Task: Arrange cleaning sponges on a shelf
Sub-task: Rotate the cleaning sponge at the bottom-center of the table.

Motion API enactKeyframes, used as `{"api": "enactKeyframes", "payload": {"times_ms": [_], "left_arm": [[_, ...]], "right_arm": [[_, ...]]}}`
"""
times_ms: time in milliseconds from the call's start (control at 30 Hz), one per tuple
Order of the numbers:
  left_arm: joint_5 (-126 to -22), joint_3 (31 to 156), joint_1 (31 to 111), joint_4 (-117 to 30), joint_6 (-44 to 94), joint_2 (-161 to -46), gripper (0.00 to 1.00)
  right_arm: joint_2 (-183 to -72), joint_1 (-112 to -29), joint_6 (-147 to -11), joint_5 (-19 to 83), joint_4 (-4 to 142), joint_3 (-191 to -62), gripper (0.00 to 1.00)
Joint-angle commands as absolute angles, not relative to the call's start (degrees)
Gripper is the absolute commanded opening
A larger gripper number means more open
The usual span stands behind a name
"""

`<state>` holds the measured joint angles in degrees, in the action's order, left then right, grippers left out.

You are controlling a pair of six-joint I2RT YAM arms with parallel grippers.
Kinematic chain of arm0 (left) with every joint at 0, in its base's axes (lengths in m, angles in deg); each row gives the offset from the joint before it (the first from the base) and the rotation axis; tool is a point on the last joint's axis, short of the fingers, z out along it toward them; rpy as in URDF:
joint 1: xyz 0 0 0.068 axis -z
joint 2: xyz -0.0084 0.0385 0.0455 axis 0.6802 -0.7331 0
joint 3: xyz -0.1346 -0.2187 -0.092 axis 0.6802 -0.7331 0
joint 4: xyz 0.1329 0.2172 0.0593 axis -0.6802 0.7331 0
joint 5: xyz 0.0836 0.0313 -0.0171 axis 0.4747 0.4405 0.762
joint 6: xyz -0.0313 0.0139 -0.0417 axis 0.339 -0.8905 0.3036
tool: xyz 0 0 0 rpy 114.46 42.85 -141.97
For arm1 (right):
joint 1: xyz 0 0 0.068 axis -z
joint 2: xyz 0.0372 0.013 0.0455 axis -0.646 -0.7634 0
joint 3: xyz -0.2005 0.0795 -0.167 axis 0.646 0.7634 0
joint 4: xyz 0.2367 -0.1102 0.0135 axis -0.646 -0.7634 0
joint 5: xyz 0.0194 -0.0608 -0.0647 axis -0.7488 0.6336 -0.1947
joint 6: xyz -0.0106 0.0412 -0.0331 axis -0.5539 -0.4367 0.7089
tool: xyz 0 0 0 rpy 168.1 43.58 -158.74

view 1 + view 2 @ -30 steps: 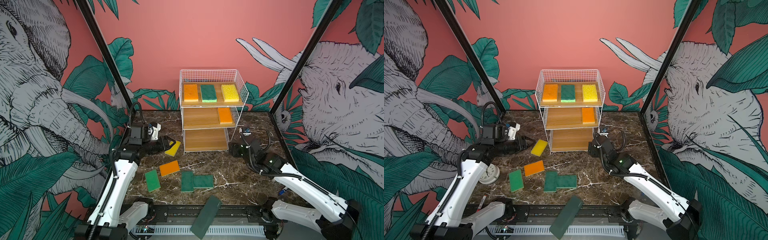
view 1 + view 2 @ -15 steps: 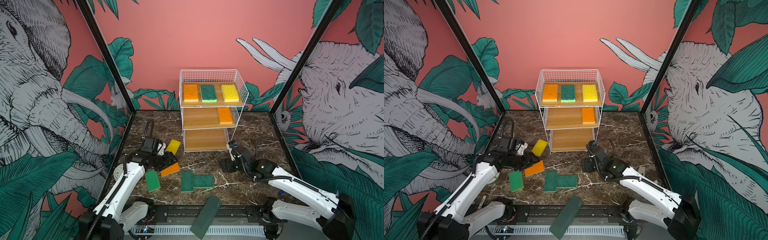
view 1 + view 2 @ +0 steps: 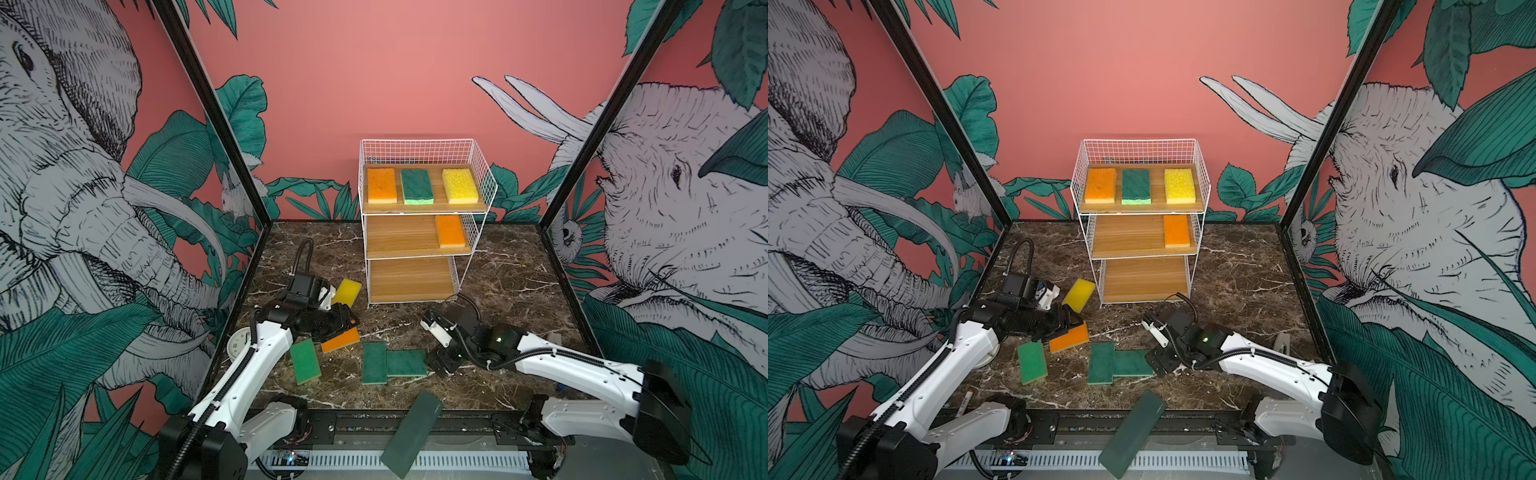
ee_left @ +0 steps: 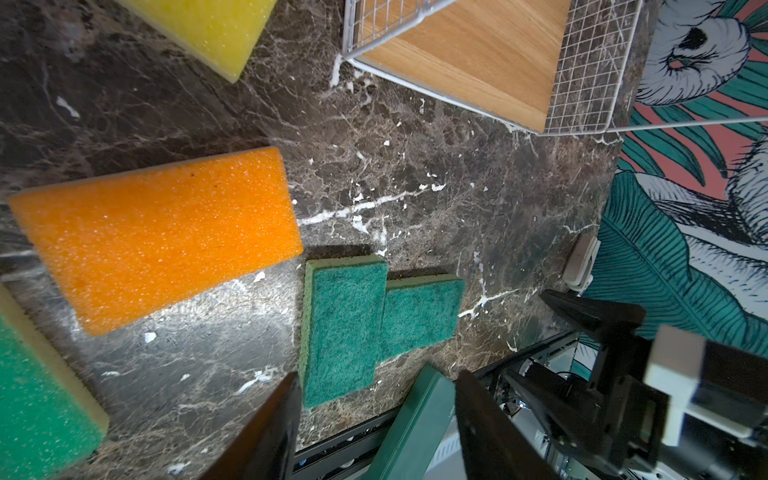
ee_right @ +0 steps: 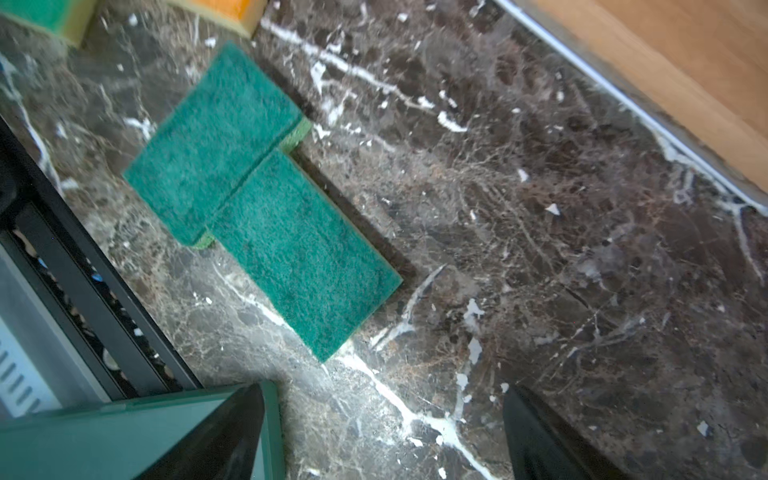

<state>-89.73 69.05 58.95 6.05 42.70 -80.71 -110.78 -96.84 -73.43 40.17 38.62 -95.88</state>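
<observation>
The shelf (image 3: 415,232) stands at the back of the marble table (image 3: 498,270), and four sponges are already on it. Its top board carries an orange sponge (image 3: 381,185), a green sponge (image 3: 417,187) and a yellow sponge (image 3: 459,185) side by side. The middle board holds one orange sponge (image 3: 450,230) at its right end. The bottom board is bare.

Five sponges lie on the table in front of the shelf. A yellow one (image 3: 347,291) lies just left of the shelf's foot. An orange one (image 3: 340,340) lies nearer the front, with a green one (image 3: 305,360) just beside it. Two more green ones (image 3: 375,362) (image 3: 406,363) touch each other in an L shape near the middle.

The left arm reaches forward, bent low, with the left gripper (image 3: 343,322) over the table's orange sponge. In the left wrist view its fingers (image 4: 266,436) stand apart and hold nothing, and the orange sponge (image 4: 158,237) lies flat on the marble beyond them.

The right arm stretches in low from the right. The right gripper (image 3: 442,363) sits just beside the right-hand green sponge of the pair. In the right wrist view its fingers (image 5: 544,436) are spread wide and empty, pointing at that sponge (image 5: 303,253).

A dark green slab (image 3: 411,434) lies tilted across the front rail.
</observation>
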Motion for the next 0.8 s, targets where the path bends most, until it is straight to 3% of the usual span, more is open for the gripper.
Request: {"api": "enactKeyframes", "payload": {"times_ms": [0,767], "left_arm": [[-91.1,69.7,59.2,5.4,42.9,-81.2,0.61],[-95.3,71.1,59.1,-0.2,45.2,-84.0,0.61]], "right_arm": [[-114.4,-99.4,-68.4,41.9,35.6,-99.0,0.92],[-134.8,-104.7,-50.5,46.4,26.7,-112.6,0.94]]}}
